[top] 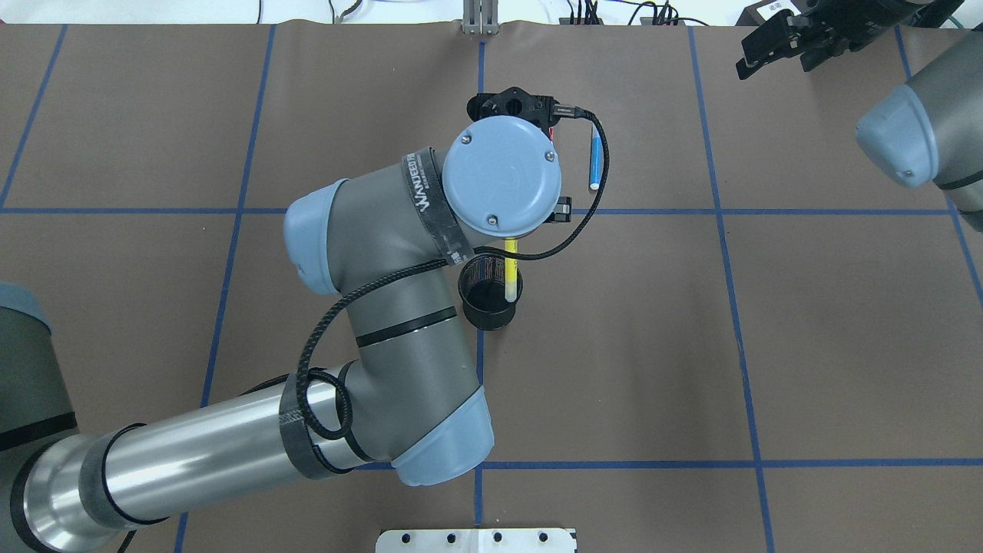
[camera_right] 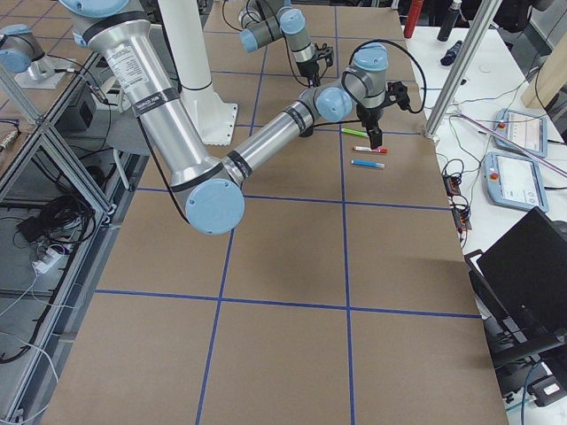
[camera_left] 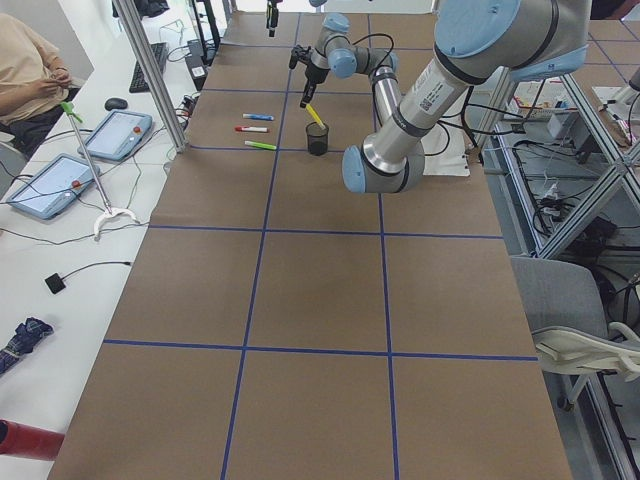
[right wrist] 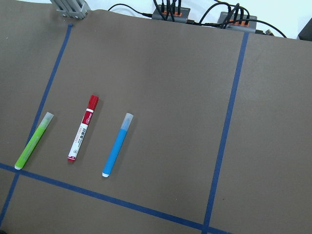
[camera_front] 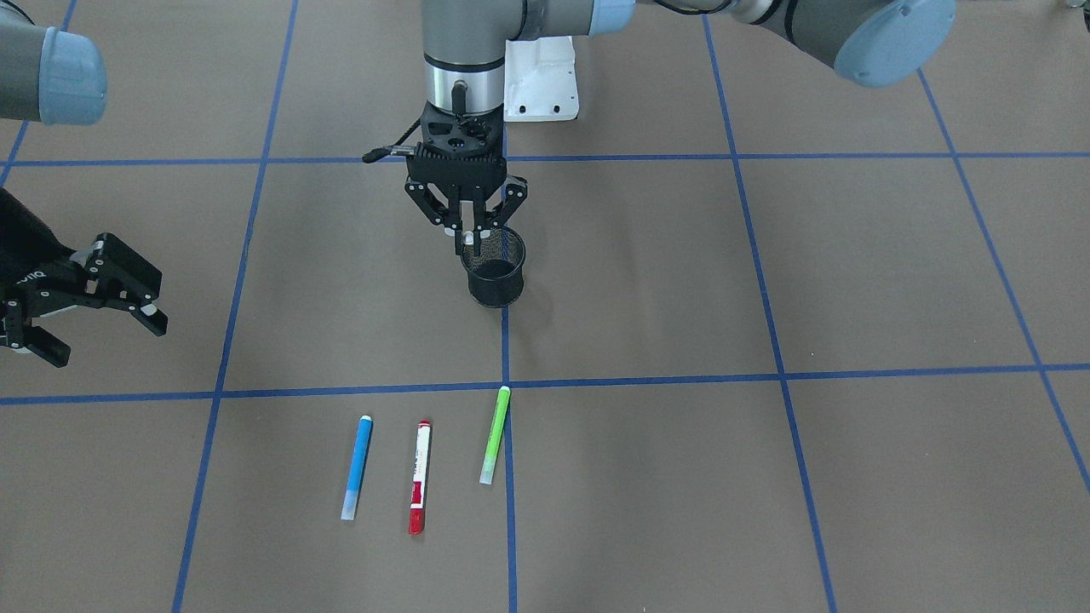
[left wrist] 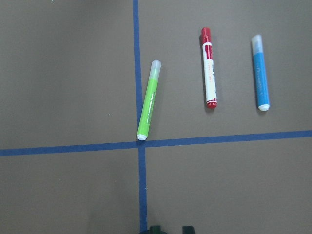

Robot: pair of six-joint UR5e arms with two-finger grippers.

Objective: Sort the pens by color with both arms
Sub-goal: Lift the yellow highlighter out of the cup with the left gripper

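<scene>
1. The pens: three lie flat on the desk (camera_front: 766, 511) in the lower centre of the front-facing view. They are side by side and do not touch. The blue pen (camera_front: 358, 466) is on the left, the red-capped pen (camera_front: 419, 489) is in the middle, and the green pen (camera_front: 495, 435) is on the right.
2. The green pen lies just beside a blue tape line (left wrist: 135, 48). One end of it is at the crossing of two lines.
3. The yellow pen (top: 510, 270) stands tilted in the centre of the overhead view. Its lower end is above the black mesh cup (camera_front: 494, 272).
4. The left gripper (camera_front: 467, 240) is directly over the cup, in the upper centre of the front-facing view. It is closed on the upper end of the yellow pen.
5. The right gripper (camera_front: 104, 339) hangs at the left edge of the front-facing view, well apart from the pens. Its fingers are spread wide and hold nothing.
</scene>
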